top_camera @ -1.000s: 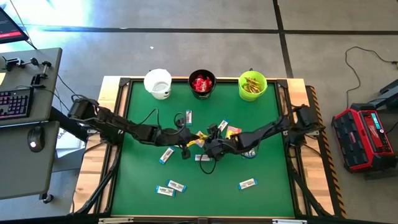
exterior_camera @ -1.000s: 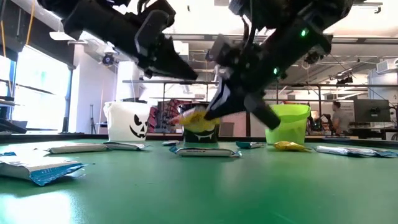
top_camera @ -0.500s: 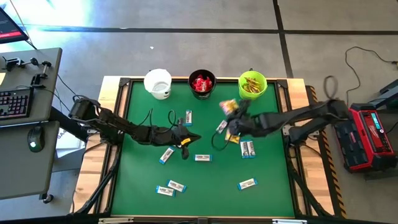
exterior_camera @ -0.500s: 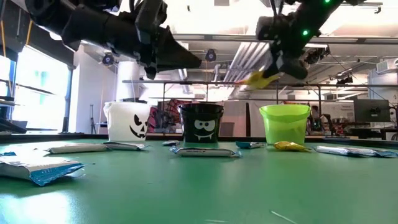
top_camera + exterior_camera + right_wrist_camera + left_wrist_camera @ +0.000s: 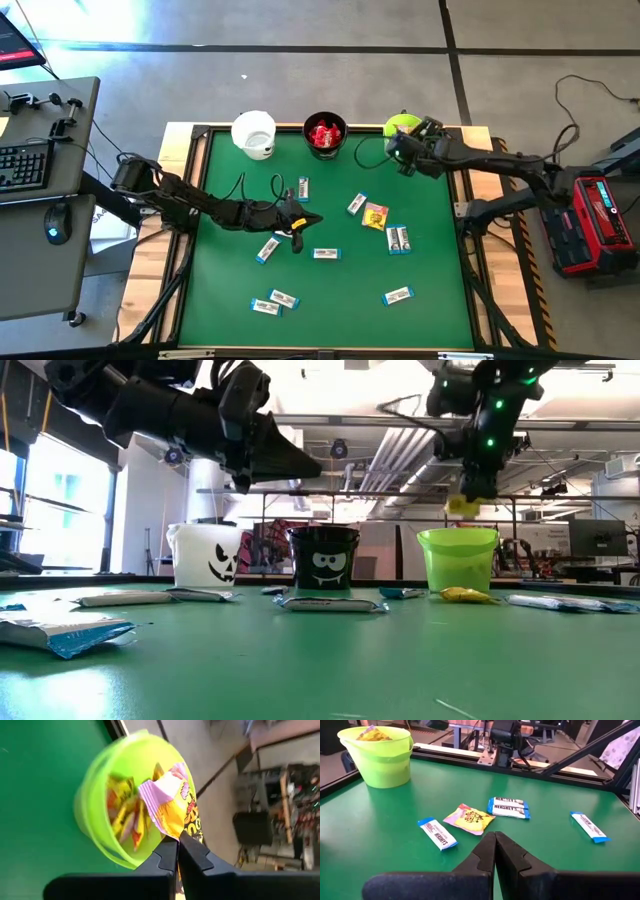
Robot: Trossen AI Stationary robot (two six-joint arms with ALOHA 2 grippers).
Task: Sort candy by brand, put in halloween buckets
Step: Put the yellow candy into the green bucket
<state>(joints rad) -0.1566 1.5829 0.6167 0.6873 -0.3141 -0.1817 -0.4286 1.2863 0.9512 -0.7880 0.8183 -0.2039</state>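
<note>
Right pincer (high view): right pincer point(image 5: 408, 150) held above the lime green bucket point(image 5: 399, 126) at the far right of the tabletop point(image 5: 330, 290), fingers clamped on a yellow-and-pink packet.
Left pincer (high view): left pincer point(image 5: 312, 219) over the middle of the green surface, fingers pressed together, holding nothing.
Buckets (high view): white bucket point(image 5: 254, 133), black bucket point(image 5: 325, 135) holding red packets, and the lime green one stand in a row along the far edge.
Loose candy (high view): a second yellow-and-pink packet point(image 5: 375, 215) lies right of centre; white-and-blue bars point(image 5: 398, 240) are scattered about the surface, several near the front edge.
Low view: right pincer point(image 5: 465, 500) hangs just above the lime green bucket point(image 5: 458, 560) with the held packet point(image 5: 462, 507) at its tip; the black bucket point(image 5: 324, 558) and white bucket point(image 5: 207, 554) show face prints; flat bars lie across the surface in front.
Left wrist view: left pincer point(image 5: 495, 843) closed, tips touching; beyond it lie the yellow-and-pink packet point(image 5: 468, 818) and four white-and-blue bars point(image 5: 438, 833), with the lime green bucket point(image 5: 379, 755) farther off.
Right wrist view: right pincer point(image 5: 178, 841) grips a corner of the held packet point(image 5: 173, 805), which hangs over the open mouth of the lime green bucket point(image 5: 95, 815); yellow packets already lie inside.
</note>
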